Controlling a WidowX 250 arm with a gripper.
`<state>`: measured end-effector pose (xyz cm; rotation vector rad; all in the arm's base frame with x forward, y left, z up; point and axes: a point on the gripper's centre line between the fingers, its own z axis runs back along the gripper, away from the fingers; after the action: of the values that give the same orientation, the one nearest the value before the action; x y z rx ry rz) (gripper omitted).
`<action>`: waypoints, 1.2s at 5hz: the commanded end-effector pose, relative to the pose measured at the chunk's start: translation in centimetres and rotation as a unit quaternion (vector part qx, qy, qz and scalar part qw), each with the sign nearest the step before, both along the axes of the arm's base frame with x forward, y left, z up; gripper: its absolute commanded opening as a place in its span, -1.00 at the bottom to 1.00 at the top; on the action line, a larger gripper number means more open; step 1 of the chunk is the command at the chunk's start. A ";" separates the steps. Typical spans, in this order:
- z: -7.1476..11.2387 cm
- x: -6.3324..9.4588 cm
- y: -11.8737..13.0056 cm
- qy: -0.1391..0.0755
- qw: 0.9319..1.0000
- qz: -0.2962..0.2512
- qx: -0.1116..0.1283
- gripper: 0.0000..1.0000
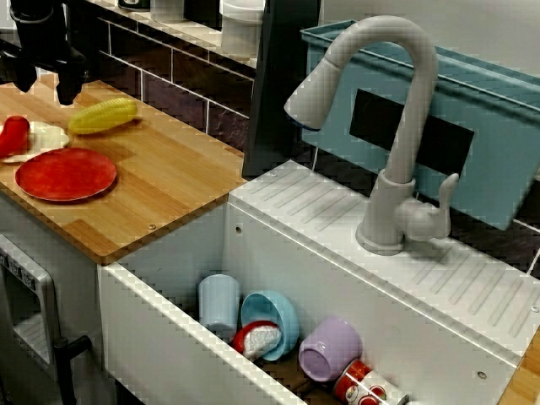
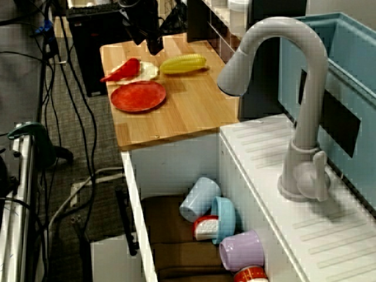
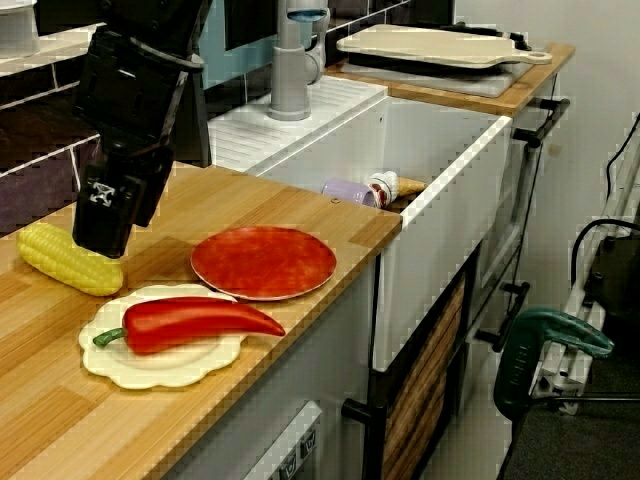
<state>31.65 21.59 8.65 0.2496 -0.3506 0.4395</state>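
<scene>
The jaws of the black gripper (image 1: 44, 86) are seen standing apart in the view over the sink. Its two blunt fingers (image 1: 66, 91) are pointed down with nothing held between them. Just beside and below them a yellow corn cob (image 1: 103, 116) is laid on its side, its surface ribbed with rows of kernels. In the view from the counter end the gripper is hung directly over one end of the cob, and contact cannot be judged. The cob is rested on a pale wooden counter (image 1: 177, 177) with a lengthwise grain. Near it a cream plate (image 3: 180, 365) with a scalloped rim is set, and a glossy red pepper (image 3: 190, 322), long and tapered with a green stem, is laid across it. A flat, round red plate (image 3: 262, 262) is placed just beside. Further off, a deep white sink (image 1: 160, 354) is seen with smooth plastic cups (image 1: 219, 304) tumbled inside, under a grey arched tap (image 1: 405, 126).
</scene>
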 end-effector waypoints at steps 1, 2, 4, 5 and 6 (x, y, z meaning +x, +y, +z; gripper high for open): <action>2.0 1.8 0.5 -0.021 0.995 -0.097 -0.005 1.00; 2.0 2.7 0.4 -0.016 0.991 -0.132 -0.029 1.00; 1.6 4.4 0.3 0.001 0.985 -0.161 -0.062 1.00; 1.1 5.2 0.0 0.006 0.985 -0.160 -0.067 1.00; 0.8 5.5 -0.1 0.005 0.986 -0.153 -0.068 1.00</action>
<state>36.38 20.26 6.94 0.0283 -0.2904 0.1622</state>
